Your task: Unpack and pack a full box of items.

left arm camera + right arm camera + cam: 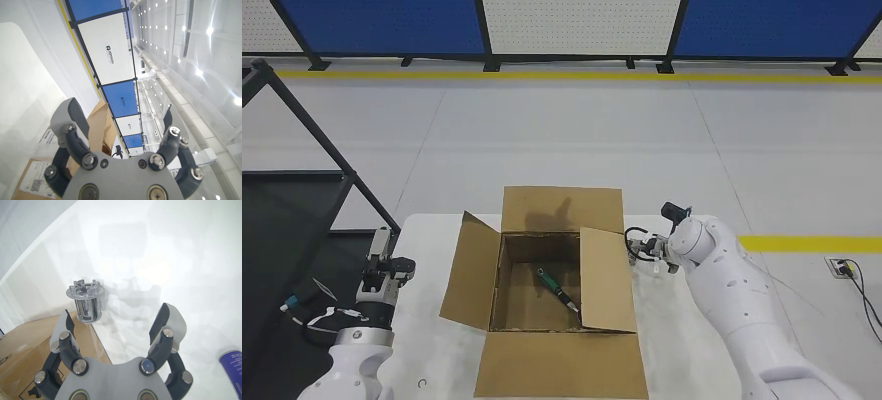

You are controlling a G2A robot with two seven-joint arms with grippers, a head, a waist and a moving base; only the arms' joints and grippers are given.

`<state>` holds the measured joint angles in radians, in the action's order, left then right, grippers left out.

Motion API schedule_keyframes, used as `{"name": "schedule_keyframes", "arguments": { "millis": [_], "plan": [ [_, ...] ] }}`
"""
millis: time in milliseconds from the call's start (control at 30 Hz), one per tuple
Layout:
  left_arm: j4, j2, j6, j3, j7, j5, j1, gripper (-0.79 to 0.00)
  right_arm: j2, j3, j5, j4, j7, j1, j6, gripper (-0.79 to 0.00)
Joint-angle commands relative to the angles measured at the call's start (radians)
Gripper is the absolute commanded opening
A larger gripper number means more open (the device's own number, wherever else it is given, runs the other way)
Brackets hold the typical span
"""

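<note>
Right claw [117,321] gapes wide, empty, over the table [151,256] beside the box [552,290], with a metal part [86,302] near it. Left claw [122,121] is likewise wide and empty, well apart. Packing seems in hand: a tool [560,288] already lies inside, and the next move calls for the right claw to take an item from the table.

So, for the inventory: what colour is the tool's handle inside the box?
Green handle, best in the top view.
</note>
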<state>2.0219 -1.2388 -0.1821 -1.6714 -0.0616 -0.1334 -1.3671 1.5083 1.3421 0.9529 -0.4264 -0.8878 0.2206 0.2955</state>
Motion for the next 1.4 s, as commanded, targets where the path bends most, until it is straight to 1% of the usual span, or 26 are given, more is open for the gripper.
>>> {"name": "schedule_keyframes", "arguments": {
  "millis": [0, 400, 700, 767, 800, 833, 867, 933, 1000, 1067, 1367],
  "plan": [
    [0.000, 0.000, 0.000, 0.000, 0.000, 0.000, 0.000, 0.000, 0.000, -0.003, -0.002, 0.007, 0.002, -0.002, 0.003, 0.000],
    [0.000, 0.000, 0.000, 0.000, 0.000, 0.000, 0.000, 0.000, 0.006, -0.022, -0.021, 0.044, 0.009, -0.017, 0.002, 0.000],
    [0.000, 0.000, 0.000, 0.000, 0.000, 0.000, 0.000, 0.000, 0.017, -0.047, -0.026, 0.079, 0.007, -0.030, 0.023, 0.000],
    [0.000, 0.000, 0.000, 0.000, 0.000, 0.000, 0.000, 0.000, 0.018, -0.050, -0.027, 0.085, 0.007, -0.033, 0.026, -0.086],
    [0.000, 0.000, 0.000, 0.000, 0.000, 0.000, 0.000, 0.000, 0.019, -0.052, -0.027, 0.089, 0.008, -0.034, 0.028, -0.099],
    [0.000, 0.000, 0.000, 0.000, 0.000, 0.000, 0.000, 0.000, 0.019, -0.054, -0.028, 0.093, 0.008, -0.034, 0.030, -0.142],
    [0.000, 0.000, 0.000, 0.000, 0.000, 0.000, 0.000, 0.000, 0.020, -0.055, -0.029, 0.097, 0.009, -0.035, 0.031, -0.209],
    [0.000, 0.000, 0.000, 0.000, 0.000, 0.000, 0.000, 0.000, 0.020, -0.057, -0.030, 0.105, 0.011, -0.037, 0.035, -0.311],
    [0.000, 0.000, 0.000, 0.000, 0.000, 0.000, 0.000, 0.000, 0.021, -0.060, -0.032, 0.111, 0.013, -0.039, 0.035, -0.394],
    [0.000, 0.000, 0.000, 0.000, 0.000, 0.000, 0.000, 0.000, 0.022, -0.062, -0.035, 0.118, 0.014, -0.040, 0.034, -0.413],
    [0.000, 0.000, 0.000, 0.000, 0.000, 0.000, 0.000, 0.000, 0.023, -0.069, -0.045, 0.140, 0.030, -0.050, 0.037, -0.449]
  ]
}}
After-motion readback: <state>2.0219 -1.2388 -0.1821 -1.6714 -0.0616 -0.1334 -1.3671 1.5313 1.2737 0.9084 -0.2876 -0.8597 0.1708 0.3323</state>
